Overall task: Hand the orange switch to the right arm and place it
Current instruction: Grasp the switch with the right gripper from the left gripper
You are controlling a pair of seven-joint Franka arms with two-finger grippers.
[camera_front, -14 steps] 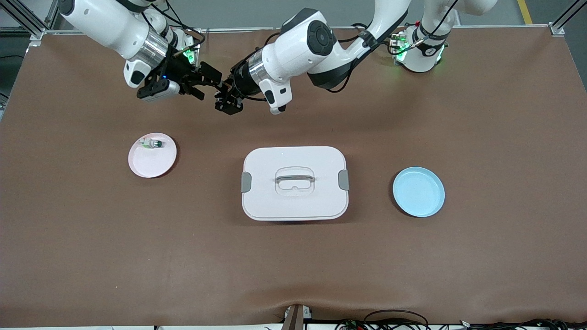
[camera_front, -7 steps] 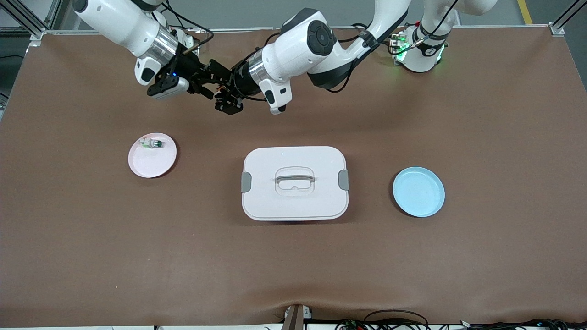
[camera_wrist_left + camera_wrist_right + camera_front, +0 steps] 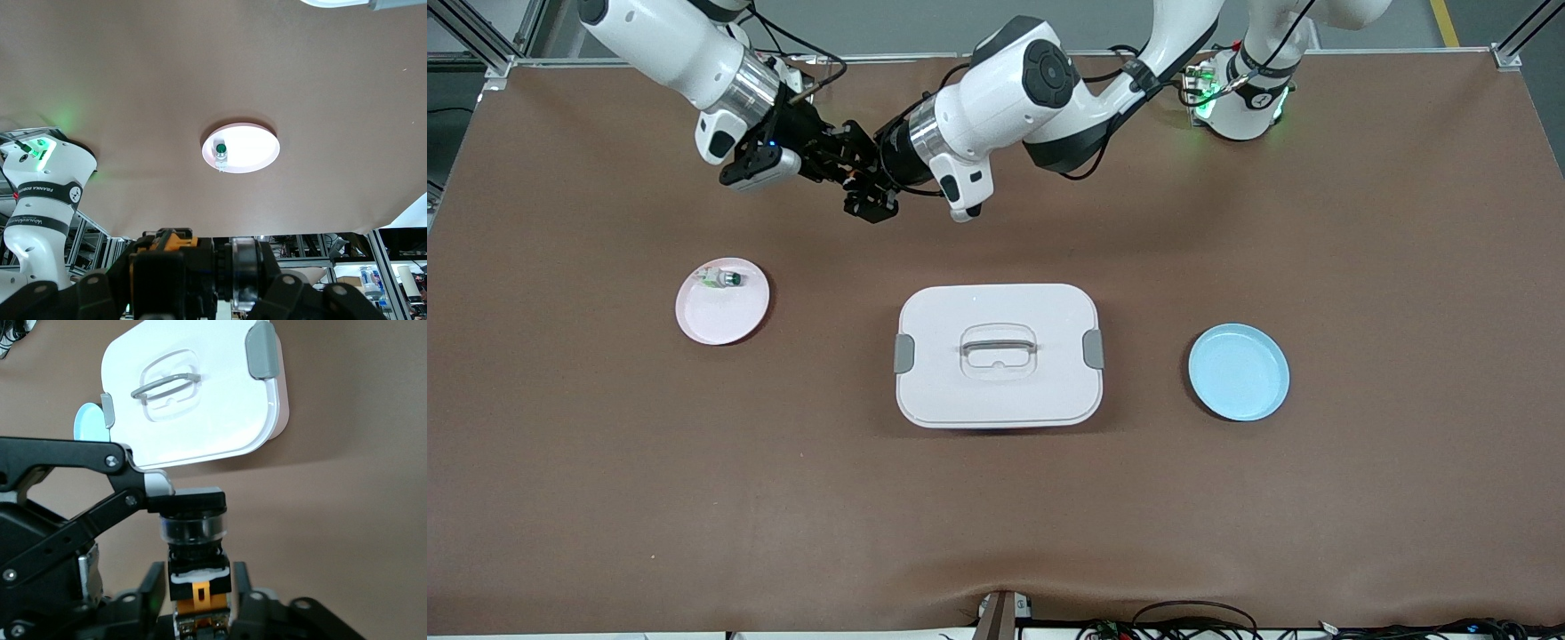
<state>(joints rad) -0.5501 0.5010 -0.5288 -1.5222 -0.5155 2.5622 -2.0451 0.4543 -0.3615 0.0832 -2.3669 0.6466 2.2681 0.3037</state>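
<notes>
Left fingers: the fingers (image 3: 155, 482) of the left gripper (image 3: 861, 182) are clamped on the black head of the orange switch (image 3: 199, 583), carrying it in the air.
Right fingers: the fingers (image 3: 152, 587) of the right gripper (image 3: 199, 597) are spread and flank the switch's lower body, one just beside each side, with no squeeze on it to be seen.
Switch: it hangs between the two grippers; its orange part shows between the right fingers and a clear ring sits under the black head.
Meeting point: both grippers are tip to tip over bare table (image 3: 996, 533), at about 11 o'clock from the white box (image 3: 996, 391) in the front view.
Arms: the right arm (image 3: 667, 44) reaches in from the 10 o'clock corner; the left arm (image 3: 1014, 98) comes from its base at about 1 o'clock and crosses toward the right arm's end.
White box: lid on, grey clips at both ends, handle flat, in the middle of the table.
Pink plate: the pink plate (image 3: 725, 324) lies at 9 o'clock from the box and carries a small green-capped part (image 3: 723, 279) near its 12 o'clock rim.
Blue plate: the blue plate (image 3: 1238, 372) lies at 3 o'clock from the box.
</notes>
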